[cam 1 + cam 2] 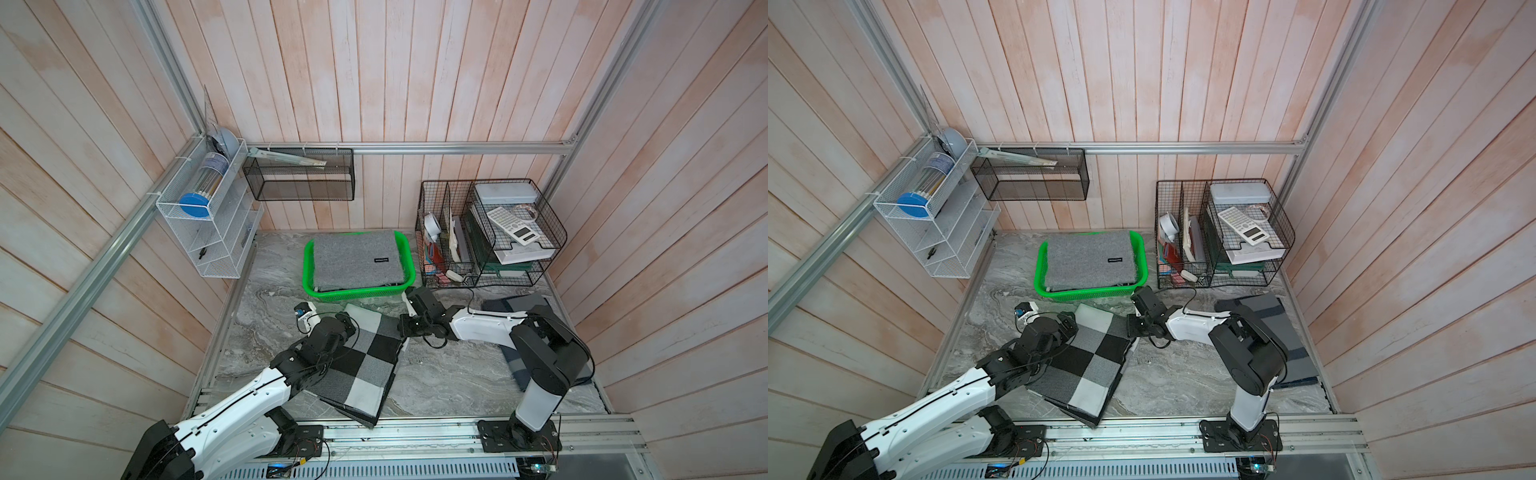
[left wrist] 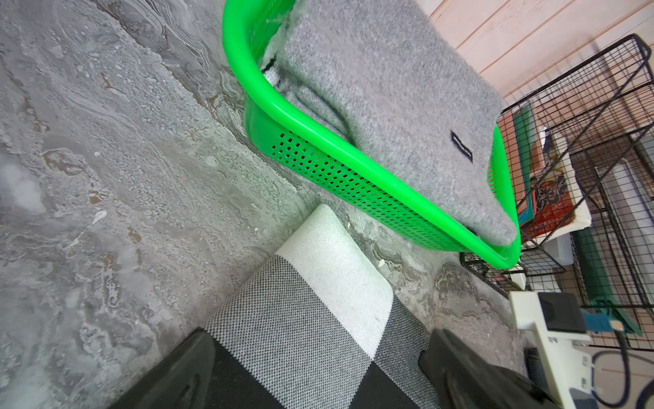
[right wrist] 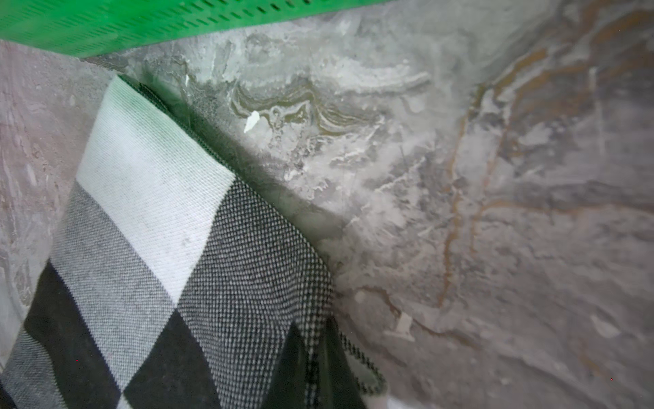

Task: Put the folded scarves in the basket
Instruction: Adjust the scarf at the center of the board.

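A: Left gripper?
B: Jaws are standing fully apart, straddling the checkered scarf near the table's front edge. Fingers are getting cut off by the frame; can't tell if they're touching fabric.
A: Right gripper?
B: Pinching tight on the scarf's right-hand edge fold. Its tips are showing dark and blurry, half buried in cloth.
A: Scarf sitting where?
B: Lying on the table, front-centre, its far corner reaching near the basket, not inside.
A: Basket?
B: Sitting at the far edge, a grey scarf filling it. The right arm is covering most of a dark folded cloth by the right edge. The wire organizer is occupying the far right corner, contents hard to read.
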Action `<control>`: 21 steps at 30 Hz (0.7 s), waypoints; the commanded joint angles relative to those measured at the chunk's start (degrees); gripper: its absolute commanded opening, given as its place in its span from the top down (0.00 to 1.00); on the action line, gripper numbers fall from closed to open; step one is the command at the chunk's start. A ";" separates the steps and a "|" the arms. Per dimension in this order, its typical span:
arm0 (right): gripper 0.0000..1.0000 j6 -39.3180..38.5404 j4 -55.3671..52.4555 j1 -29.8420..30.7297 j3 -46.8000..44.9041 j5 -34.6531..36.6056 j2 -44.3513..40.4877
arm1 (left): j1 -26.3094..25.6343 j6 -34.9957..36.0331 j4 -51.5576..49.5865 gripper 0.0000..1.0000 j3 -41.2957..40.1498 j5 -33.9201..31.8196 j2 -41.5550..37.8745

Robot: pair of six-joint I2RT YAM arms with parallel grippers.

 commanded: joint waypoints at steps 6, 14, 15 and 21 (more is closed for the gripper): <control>1.00 8.20 -3.69 -5.14 -17.56 7.03 -18.87 | 0.44 2.77 3.88 0.00 -1.20 4.08 2.42; 0.59 19.09 -7.28 -7.26 -35.08 15.10 -50.01 | 0.80 3.59 5.47 0.00 0.98 9.00 10.08; 0.50 19.90 -7.95 -7.27 -36.18 16.29 -53.23 | 0.88 3.57 4.99 0.00 1.32 9.48 10.92; 0.35 16.76 -9.45 -7.92 -36.03 19.49 -60.79 | 1.16 2.99 -1.35 0.00 1.94 11.06 11.72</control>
